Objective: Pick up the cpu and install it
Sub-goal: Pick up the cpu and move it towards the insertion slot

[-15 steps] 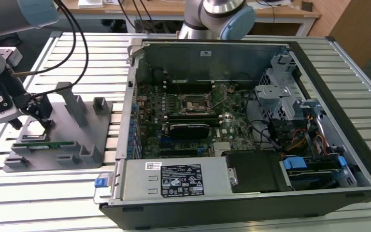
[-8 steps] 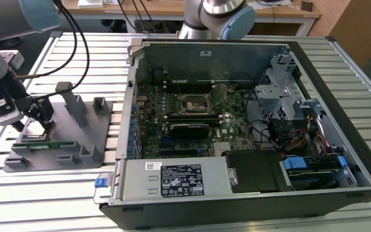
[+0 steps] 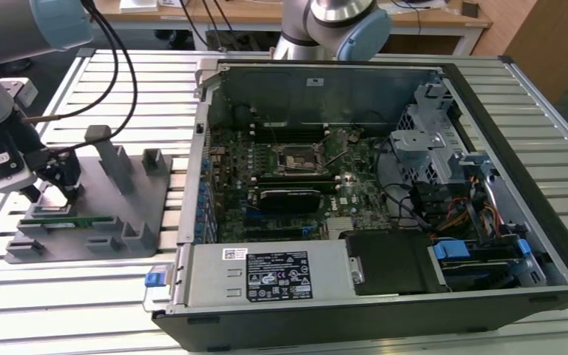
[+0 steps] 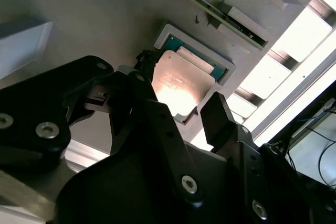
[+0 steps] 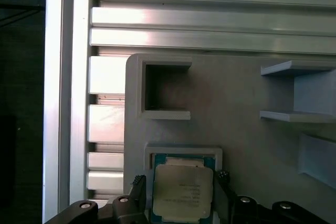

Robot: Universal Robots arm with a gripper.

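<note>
Gripper (image 3: 55, 188): black two-finger unit at the left middle of the exterior view, low over a grey fixture plate (image 3: 77, 248). Its fingers (image 5: 139, 184) are spread wide, one on each side of the cpu, clear of the chip's edges and holding nothing. Cpu (image 5: 182, 192): silver-topped square lying flat in a shallow framed pocket of the plate, seen in both wrist views. Green memory stick (image 3: 92, 220): on the same plate, just beside the gripper. Open computer case (image 3: 521, 148): centre and right of the exterior view, with the motherboard socket (image 3: 294, 157) exposed. Slatted aluminium table (image 3: 86, 303): beneath everything.
</note>
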